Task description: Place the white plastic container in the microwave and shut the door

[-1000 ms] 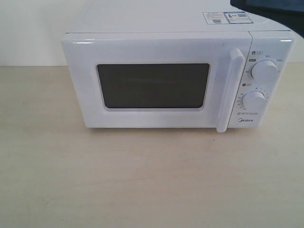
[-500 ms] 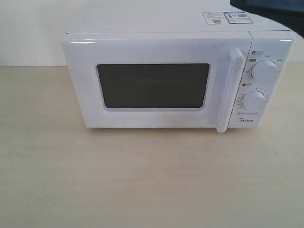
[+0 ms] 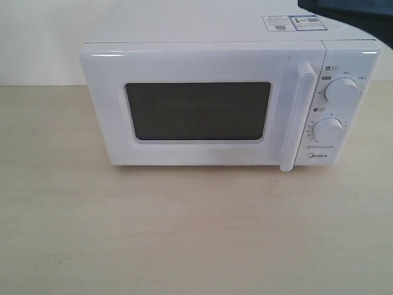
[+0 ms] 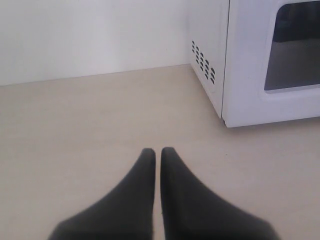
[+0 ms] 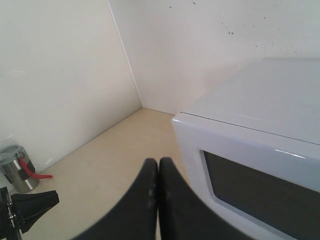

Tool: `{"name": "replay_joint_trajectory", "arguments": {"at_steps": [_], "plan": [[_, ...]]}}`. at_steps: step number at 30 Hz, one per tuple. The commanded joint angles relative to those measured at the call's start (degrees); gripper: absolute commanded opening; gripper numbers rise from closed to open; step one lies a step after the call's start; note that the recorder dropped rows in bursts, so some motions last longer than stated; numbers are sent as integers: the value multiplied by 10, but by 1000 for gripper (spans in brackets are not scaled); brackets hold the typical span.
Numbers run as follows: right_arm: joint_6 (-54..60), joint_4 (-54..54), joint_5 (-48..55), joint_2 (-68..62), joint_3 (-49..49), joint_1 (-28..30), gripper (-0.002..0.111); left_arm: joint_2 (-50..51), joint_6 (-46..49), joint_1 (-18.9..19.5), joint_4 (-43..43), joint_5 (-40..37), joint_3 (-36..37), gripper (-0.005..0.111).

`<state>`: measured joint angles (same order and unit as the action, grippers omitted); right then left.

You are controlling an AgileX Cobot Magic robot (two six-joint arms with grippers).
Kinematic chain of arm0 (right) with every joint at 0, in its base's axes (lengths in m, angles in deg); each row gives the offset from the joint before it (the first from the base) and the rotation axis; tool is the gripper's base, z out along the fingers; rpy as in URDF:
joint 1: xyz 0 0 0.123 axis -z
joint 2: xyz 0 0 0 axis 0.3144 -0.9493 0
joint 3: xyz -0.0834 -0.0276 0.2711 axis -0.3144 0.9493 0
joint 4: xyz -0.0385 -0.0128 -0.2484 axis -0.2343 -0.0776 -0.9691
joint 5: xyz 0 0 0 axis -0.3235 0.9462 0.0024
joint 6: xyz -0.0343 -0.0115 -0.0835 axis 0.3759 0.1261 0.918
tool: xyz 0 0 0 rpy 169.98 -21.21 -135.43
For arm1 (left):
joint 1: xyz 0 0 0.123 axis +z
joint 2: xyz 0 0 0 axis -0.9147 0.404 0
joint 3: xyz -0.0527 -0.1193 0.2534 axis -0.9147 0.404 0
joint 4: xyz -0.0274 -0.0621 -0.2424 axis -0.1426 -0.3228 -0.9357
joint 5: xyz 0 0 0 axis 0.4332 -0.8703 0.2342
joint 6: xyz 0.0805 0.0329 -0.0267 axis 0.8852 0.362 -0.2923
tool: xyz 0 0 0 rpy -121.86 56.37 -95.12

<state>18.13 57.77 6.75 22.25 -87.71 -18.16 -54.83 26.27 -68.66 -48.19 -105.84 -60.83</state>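
Left claw (image 4: 157, 151), tips pressed together and holding nothing, hovers low over the wooden table (image 3: 184, 233) beside the microwave (image 3: 209, 58). Right claw (image 5: 158, 161), likewise pinched together and empty, hangs high near the microwave's upper corner. Its door (image 3: 107, 104) sits flush and closed. The white plastic container appears in no view; the dark window (image 3: 198, 110) hides whether it is inside. If it is not, a claw likely should spread wide and hook the vertical handle (image 3: 297, 117), pulling in an arc without dragging the oven.
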Motion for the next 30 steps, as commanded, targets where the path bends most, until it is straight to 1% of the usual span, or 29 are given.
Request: {"name": "replay_joint_trajectory", "arguments": {"at_steps": [1, 11, 14, 16, 19, 21, 26, 29, 30], "plan": [[3, -2, -8, 2, -3, 5, 0, -2, -6, 2, -6, -2, 2, 4], [3, -2, -10, 2, -3, 5, 0, -2, -6, 2, -6, -2, 2, 4], [3, -2, -45, 11, -3, 7, 0, -2, -6, 2, -6, -2, 2, 4], [3, -1, -47, 23, -3, 20, 0, -2, -6, 2, -6, -2, 2, 4], [3, -1, -27, 43, -3, 65, 0, -2, -6, 2, -6, -2, 2, 4], [3, -1, 3, 62, -3, 111, 0, -2, -6, 2, -6, -2, 2, 4], [3, -12, 112, 124, 13, 249, 0, -2, -6, 2, -6, -2, 2, 4], [3, -12, 147, 181, 46, 332, 0, -2, -6, 2, -6, -2, 2, 4], [3, -15, 152, 198, 58, 351, 0, -2, -6, 2, -6, -2, 2, 4]]}}
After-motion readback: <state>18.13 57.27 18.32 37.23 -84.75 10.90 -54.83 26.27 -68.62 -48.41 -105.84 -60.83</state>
